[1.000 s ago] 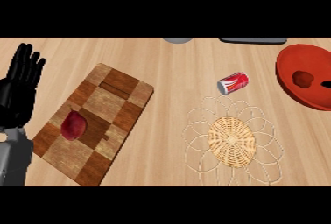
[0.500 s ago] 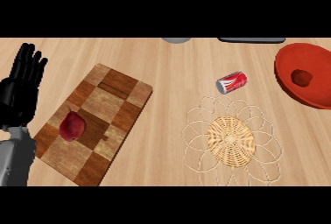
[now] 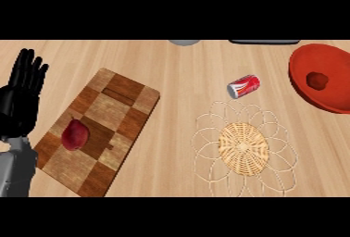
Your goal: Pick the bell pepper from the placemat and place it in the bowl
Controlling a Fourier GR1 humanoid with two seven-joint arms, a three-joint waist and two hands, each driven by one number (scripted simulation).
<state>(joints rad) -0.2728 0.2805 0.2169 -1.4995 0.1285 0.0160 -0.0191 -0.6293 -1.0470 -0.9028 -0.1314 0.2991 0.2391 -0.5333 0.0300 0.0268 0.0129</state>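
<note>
Red bowl (image 3: pixel 334 99) at the right edge of the counter holds the bell pepper (image 3: pixel 316 79), a dark red lump inside it. Woven straw placemat (image 3: pixel 242 147) lies bare near centre, red soda can (image 3: pixel 243 86) on its side just above it. Checkered wooden cutting board (image 3: pixel 120 99) sits left, with a dark red fruit (image 3: pixel 74 135) on it. Left hand (image 3: pixel 21 95) rests at the left edge, fingers straight and up, holding nothing. Right hand not visible

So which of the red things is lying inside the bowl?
The small dark-red bell pepper in the red bowl; the can lies on the counter.
</note>
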